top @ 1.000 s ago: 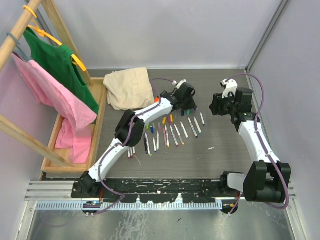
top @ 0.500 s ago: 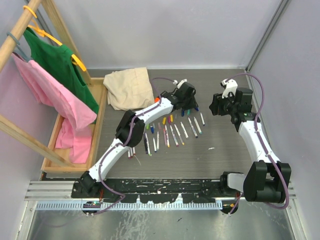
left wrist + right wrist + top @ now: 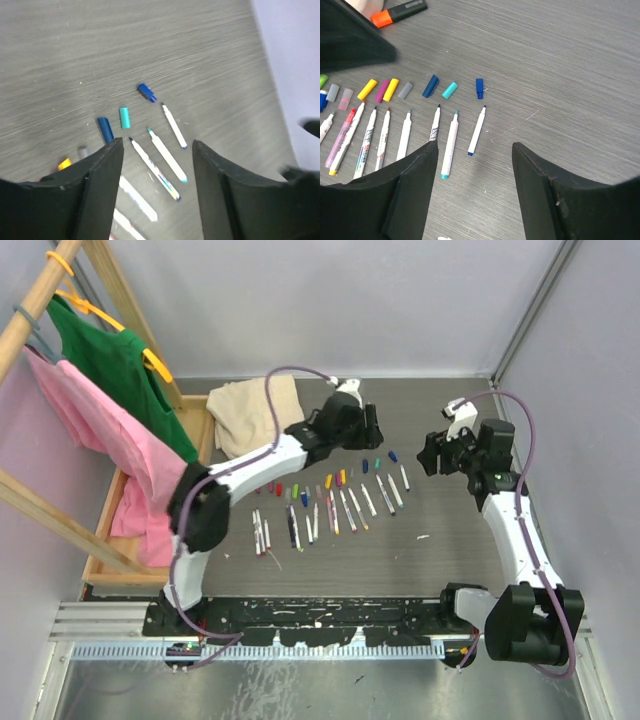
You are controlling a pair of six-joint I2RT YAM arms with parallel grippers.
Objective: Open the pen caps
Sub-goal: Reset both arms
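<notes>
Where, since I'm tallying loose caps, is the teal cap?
In the right wrist view, the teal cap lies near the row's right end, between the dark blue cap and the blue cap, beyond the teal pen's tip.

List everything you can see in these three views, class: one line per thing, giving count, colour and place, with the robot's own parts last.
Pens: a dozen or so, white barrels, in a row mid-table.
Pen caps: about fifteen, mixed colours, loose just beyond the pen tips.
Thick marker: one, black with orange cap, behind the row.
Cloth: one, beige, crumpled, far left of the table.
Green shirt: one, hanging on the rack.
Pink shirt: one, hanging beside it.
Rack: one, wooden, left side.
Table: one, grey.
Left tool: open, empty, above the caps.
Right tool: open, empty, to the right of the pens.
</notes>
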